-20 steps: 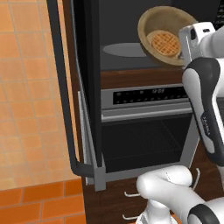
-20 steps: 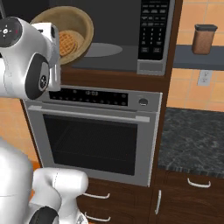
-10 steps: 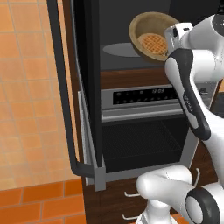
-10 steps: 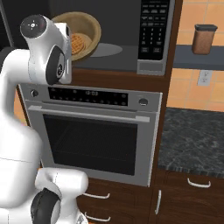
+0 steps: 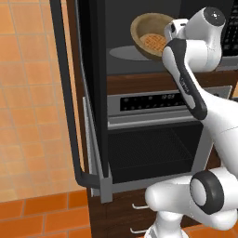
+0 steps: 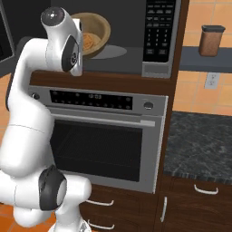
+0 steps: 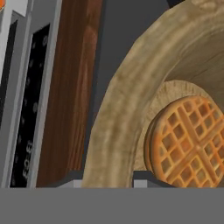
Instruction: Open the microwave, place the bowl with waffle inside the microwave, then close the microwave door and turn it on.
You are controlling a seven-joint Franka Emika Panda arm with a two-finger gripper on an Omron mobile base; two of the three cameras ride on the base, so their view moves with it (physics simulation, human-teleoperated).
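Observation:
The microwave (image 5: 139,11) stands open, and the microwave door (image 5: 90,69) is swung out to the left with its dark bar handle (image 5: 65,93) toward me. The tan bowl (image 5: 149,36) (image 6: 95,34) hangs tilted at the cavity mouth, above the grey turntable (image 5: 125,52) (image 6: 111,52). The waffle (image 5: 153,42) (image 7: 188,140) leans against the bowl's inner wall. My gripper (image 7: 107,179) is shut on the bowl's rim (image 7: 118,113), one fingertip on each side. In the base views the white arm hides part of the bowl. The button panel (image 6: 158,31) sits at the right.
Below the microwave is a silver oven (image 5: 153,153) (image 6: 104,140) with its door shut. A dark stone counter (image 6: 199,140) lies to the right, with a brown canister (image 6: 211,41) on a shelf above it. An orange tiled wall fills the left.
The arm has reached forward and carried the tilted bowl from in front of the opening deeper toward the cavity. The grip on the rim has stayed the same.

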